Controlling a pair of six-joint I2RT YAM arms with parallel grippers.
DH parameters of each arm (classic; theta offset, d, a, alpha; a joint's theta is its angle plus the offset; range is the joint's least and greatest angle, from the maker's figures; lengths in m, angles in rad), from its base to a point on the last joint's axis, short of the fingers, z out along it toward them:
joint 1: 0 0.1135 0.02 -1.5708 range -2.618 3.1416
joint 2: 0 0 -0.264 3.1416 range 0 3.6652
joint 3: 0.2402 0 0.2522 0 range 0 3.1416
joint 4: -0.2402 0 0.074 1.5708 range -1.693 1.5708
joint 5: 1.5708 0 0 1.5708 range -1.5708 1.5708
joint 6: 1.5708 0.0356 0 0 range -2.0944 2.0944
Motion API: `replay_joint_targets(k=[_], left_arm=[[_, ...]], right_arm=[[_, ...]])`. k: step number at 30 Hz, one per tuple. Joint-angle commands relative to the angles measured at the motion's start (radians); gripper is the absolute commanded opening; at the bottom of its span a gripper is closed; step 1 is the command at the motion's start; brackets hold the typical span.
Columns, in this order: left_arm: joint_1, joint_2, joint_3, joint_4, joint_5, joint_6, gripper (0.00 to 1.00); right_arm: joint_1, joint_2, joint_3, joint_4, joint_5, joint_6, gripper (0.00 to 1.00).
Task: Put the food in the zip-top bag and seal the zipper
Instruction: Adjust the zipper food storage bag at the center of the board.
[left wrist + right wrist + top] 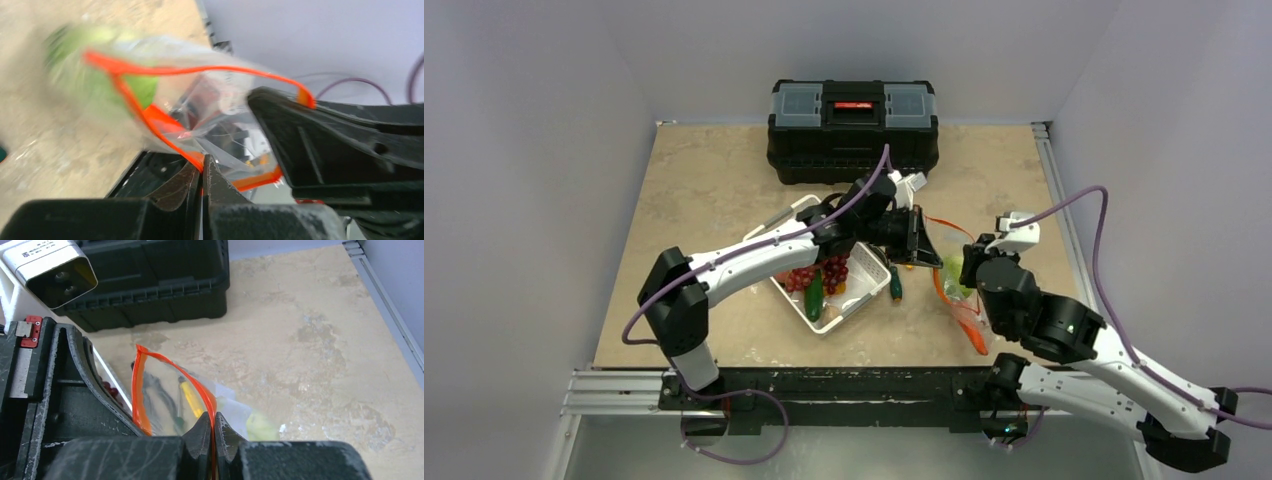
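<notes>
The clear zip-top bag (952, 296) hangs between my two grippers, right of the white basket (866, 262). Its mouth gapes open, edged by the orange-red zipper (200, 70). My left gripper (203, 164) is shut on one strip of the zipper (946, 226). My right gripper (212, 418) is shut on the other strip (136, 390). A pale green cabbage (92, 75) shows blurred inside the bag, and an orange carrot (971, 332) lies at the bag's near end. Dark red grapes (809, 275), a green cucumber (814, 296) and a white oblong (832, 313) sit in the basket.
A black toolbox (854, 118) stands at the table's back edge, close behind the left gripper (929, 250). A green-handled screwdriver (895, 286) lies beside the basket, and a yellow-handled one (190, 397) shows through the bag. A metal rail (1052, 190) runs along the table's right edge.
</notes>
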State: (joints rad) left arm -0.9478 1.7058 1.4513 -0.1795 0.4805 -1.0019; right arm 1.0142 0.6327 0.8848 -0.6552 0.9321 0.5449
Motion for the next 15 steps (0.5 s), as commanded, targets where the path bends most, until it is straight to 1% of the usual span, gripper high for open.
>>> replay_joint_targets(k=[1, 10, 11, 13, 15], left_arm=[[0.022, -0.024, -0.021, -0.043, -0.037, 0.055, 0.0], [0.029, -0.049, 0.019, -0.131, -0.063, 0.124, 0.0], [0.029, -0.048, 0.017, -0.133, -0.06, 0.124, 0.0], [0.029, -0.043, 0.013, -0.128, -0.048, 0.122, 0.0], [0.029, -0.047, -0.013, -0.092, -0.034, 0.104, 0.0]], right_arm=[[0.001, 0.014, -0.016, -0.007, 0.038, 0.064, 0.0], [0.001, 0.026, -0.036, 0.014, 0.019, 0.027, 0.01], [0.001, 0.031, -0.033, 0.013, 0.012, 0.021, 0.05], [0.001, 0.053, -0.012, -0.002, -0.011, 0.013, 0.25], [0.001, 0.095, 0.04, -0.041, -0.035, 0.012, 0.34]])
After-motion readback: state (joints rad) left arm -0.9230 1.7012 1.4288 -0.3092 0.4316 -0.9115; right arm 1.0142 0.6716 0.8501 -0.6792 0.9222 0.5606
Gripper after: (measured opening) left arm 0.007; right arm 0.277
